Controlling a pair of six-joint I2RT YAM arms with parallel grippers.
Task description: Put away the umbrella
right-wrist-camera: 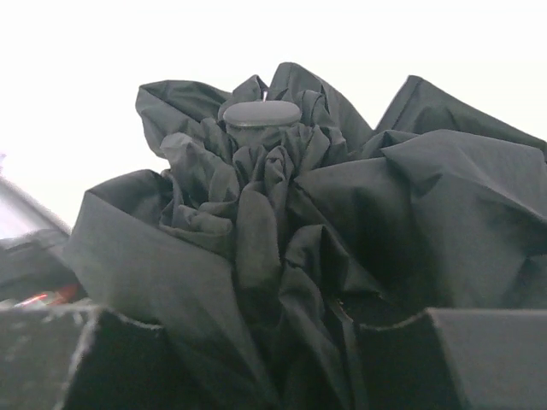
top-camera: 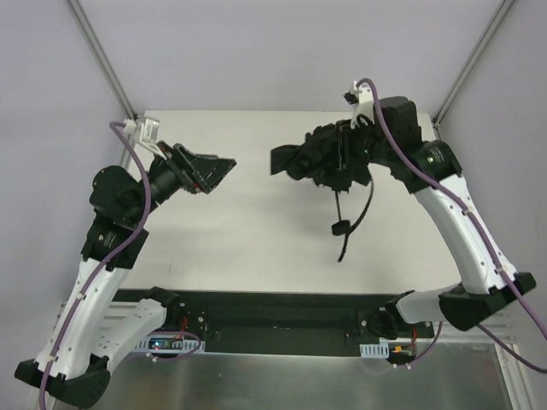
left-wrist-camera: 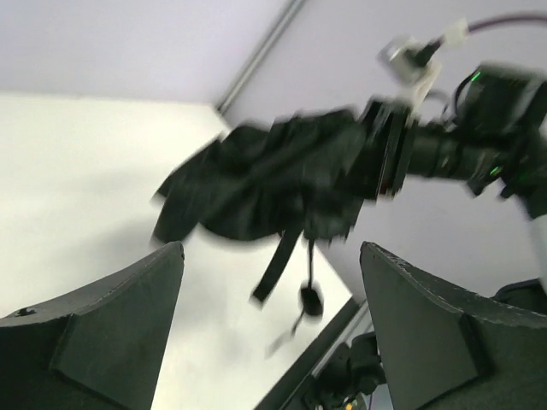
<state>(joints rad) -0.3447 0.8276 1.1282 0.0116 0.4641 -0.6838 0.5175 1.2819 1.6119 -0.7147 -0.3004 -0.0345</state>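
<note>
1. The umbrella [top-camera: 320,154] is black and matte, its fabric bunched in loose, crumpled folds around a small round cap [right-wrist-camera: 261,114].
2. A flat strap [left-wrist-camera: 278,265] and a thin cord with a small knob [left-wrist-camera: 310,301] hang below it.
3. The right claw [top-camera: 344,141] is clamped on the bundle, holding it above the table, just right of its centre.
4. The left claw [top-camera: 214,171] gapes wide, holds nothing, and is well apart from the umbrella.

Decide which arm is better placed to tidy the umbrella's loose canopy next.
Left, probably. The left gripper is open, empty and faces the umbrella; the right gripper is clamped on it, so it is occupied.
</note>
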